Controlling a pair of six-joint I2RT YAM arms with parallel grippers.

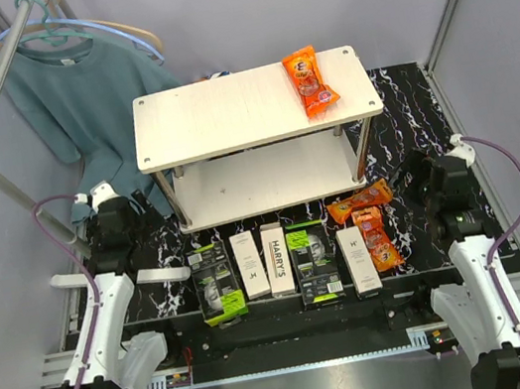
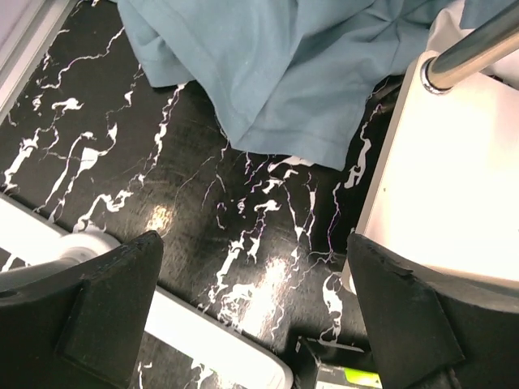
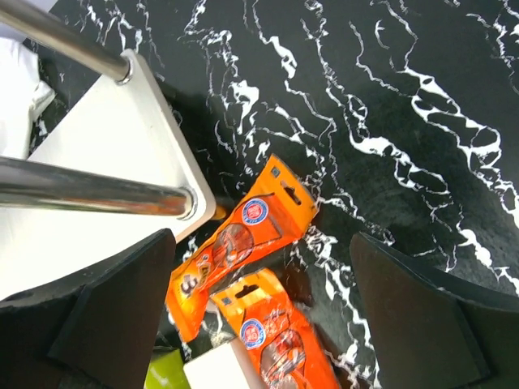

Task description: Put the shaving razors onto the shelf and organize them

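Tabletop (image 1: pixel 404 98): black, marble-veined.
Shelf (image 1: pixel 226 115): upper centre of frame, two boards, no razors on it yet.
Left tool (image 2: pixel 255 312), right tool (image 3: pixel 263 316): both spread wide, holding nothing.
Shaving razors (image 1: pixel 277 258): five boxes in a row, lower centre, just below shelf. Three slim white, two wider black boxes (image 1: pixel 313 263). Probably light, stiff card, slick faces; best pinched across the narrow sides.
Orange snack packets (image 1: pixel 311 82): three.

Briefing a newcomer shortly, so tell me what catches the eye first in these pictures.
The bright orange snack packet on the top board of the pale shelf stands out first, with two more packets on the black mat at front right. Next come the five razor boxes in a row before the shelf, and the teal shirt hanging rear left.
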